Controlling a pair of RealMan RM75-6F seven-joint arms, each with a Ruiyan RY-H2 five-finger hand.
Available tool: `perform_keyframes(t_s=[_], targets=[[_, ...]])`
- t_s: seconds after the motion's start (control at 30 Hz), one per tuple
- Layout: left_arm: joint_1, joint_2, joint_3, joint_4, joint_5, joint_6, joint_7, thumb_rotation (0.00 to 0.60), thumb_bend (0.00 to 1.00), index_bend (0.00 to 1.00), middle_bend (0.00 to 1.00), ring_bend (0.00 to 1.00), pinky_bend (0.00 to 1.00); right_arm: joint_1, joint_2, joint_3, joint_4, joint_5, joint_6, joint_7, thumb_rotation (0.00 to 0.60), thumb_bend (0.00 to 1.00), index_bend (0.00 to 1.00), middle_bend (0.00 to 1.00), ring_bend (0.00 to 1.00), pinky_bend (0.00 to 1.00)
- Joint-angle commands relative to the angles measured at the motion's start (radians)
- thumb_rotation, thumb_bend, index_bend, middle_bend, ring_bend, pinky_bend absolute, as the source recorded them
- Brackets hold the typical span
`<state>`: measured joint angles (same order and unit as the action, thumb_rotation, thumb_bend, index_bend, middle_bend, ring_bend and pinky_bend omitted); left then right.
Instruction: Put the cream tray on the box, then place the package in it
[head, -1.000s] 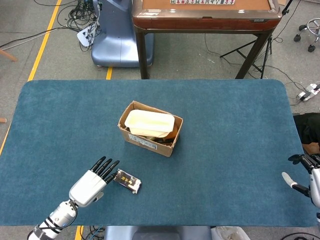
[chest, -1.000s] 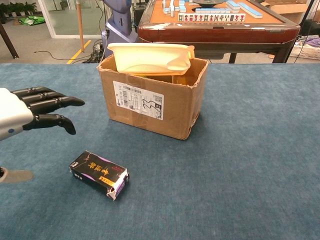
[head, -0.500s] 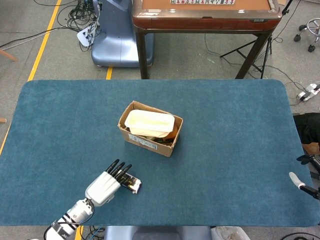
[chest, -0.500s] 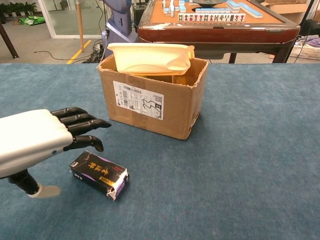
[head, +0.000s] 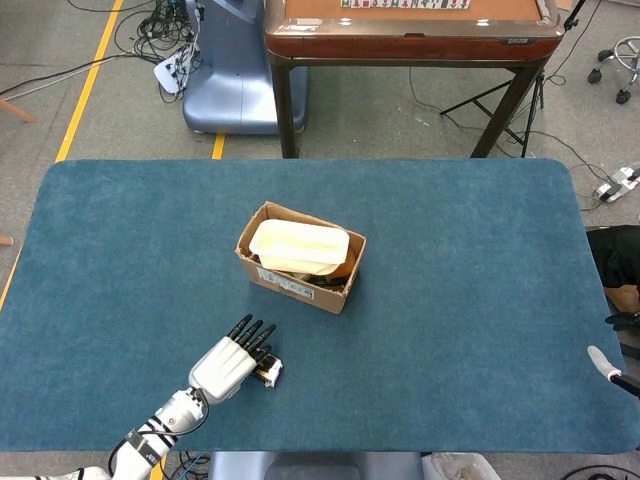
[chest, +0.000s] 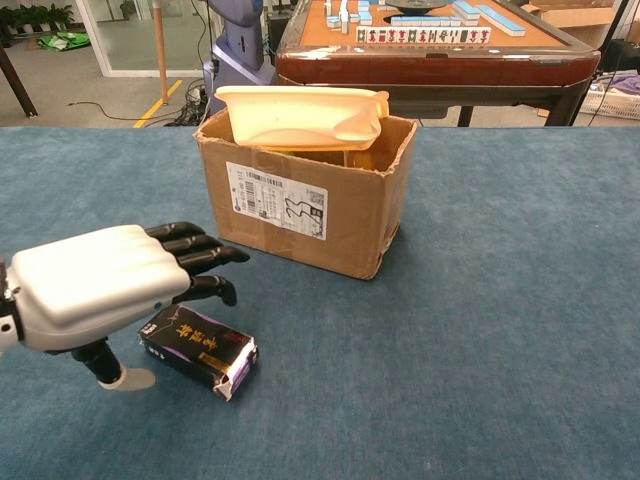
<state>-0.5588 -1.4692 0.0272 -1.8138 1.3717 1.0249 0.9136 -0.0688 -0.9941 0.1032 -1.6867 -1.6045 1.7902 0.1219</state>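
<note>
Cardboard box sits mid-table on the blue cloth, flaps open. Cream tray rests across its top opening, tilted, one end over the rim; dark contents below it are not identifiable. Package (black, gold lettering) lies flat on the cloth in front of the box, well apart from it. Left hand is poised palm-down directly over the package's left end, fingers extended and slightly spread, thumb below; holding nothing. Contact with the package cannot be told. Right hand shows only at the table's right edge; pose unreadable.
</note>
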Motion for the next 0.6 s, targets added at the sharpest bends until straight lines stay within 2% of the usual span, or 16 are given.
perform_keyframes(t_s=[0.03, 0.27, 0.6], targets=[[-0.018, -0.014, -0.014, 0.001, -0.04, -0.016, 0.036, 0.6, 0.13, 0.21, 0.0, 0.0, 0.01, -0.001, 0.001, 0.0, 0.0, -0.001, -0.001, 0.003, 0.6, 0.16, 0.46, 0.52, 0.45, 0.36], [-0.046, -0.036, -0.029, 0.016, -0.115, -0.029, 0.078, 0.6, 0.13, 0.21, 0.0, 0.0, 0.01, -0.001, 0.006, 0.0, -0.001, -0.003, -0.005, 0.015, 0.6, 0.16, 0.46, 0.52, 0.45, 0.36], [-0.074, -0.072, -0.017, 0.045, -0.194, -0.024, 0.134, 0.6, 0.13, 0.23, 0.0, 0.0, 0.01, -0.002, 0.008, 0.001, 0.0, -0.004, -0.009, 0.025, 0.6, 0.16, 0.46, 0.52, 0.45, 0.36]])
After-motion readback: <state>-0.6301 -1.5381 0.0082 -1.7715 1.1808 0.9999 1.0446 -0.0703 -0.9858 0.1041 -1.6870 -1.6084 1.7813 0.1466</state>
